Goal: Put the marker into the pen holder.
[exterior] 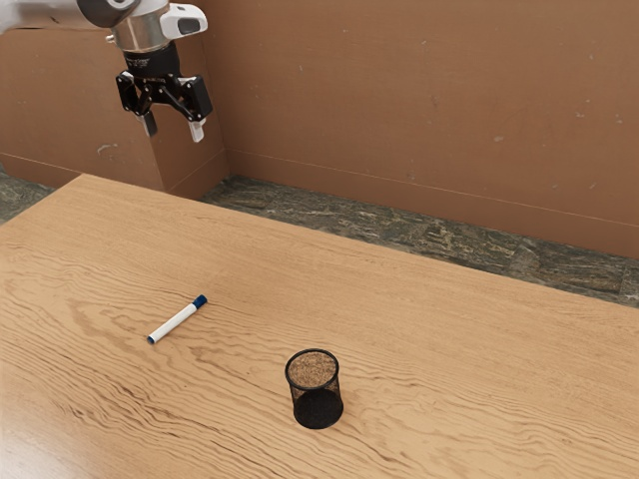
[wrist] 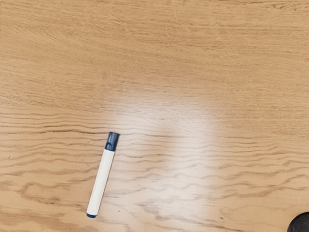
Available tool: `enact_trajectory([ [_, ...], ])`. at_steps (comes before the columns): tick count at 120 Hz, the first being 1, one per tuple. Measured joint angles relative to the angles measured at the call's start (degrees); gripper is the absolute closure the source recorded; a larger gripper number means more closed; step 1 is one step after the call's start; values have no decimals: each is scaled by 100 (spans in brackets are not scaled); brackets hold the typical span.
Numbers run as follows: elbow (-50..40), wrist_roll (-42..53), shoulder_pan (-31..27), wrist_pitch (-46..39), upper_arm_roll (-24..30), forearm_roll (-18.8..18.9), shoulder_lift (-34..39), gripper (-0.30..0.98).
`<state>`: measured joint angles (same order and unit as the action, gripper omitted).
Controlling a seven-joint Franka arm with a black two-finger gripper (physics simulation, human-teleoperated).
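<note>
Exterior view: gripper at upper left, fingers wide apart, holding nothing; marker flat at left; holder upright, lower centre, empty. Grasp, lift and insertion remain.

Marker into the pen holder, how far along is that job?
Nothing looks done: the marker lies on the table, outside the upright pen holder. Nothing is in hand: my gripper is raised, open, with nothing between its fingers. Left: grasp the marker, lift it, carry it over the pen holder and lower it in.
</note>
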<state>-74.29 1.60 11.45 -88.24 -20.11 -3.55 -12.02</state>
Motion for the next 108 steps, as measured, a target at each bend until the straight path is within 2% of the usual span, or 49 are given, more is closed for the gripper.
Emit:
enact_trajectory([
  [48,170,3,64,-79,133,27,-138,2],
  [87,206,18,27,-618,161,53,-1756,2],
  [108,-214,471,-317,-1078,134,90,-1980,2],
])
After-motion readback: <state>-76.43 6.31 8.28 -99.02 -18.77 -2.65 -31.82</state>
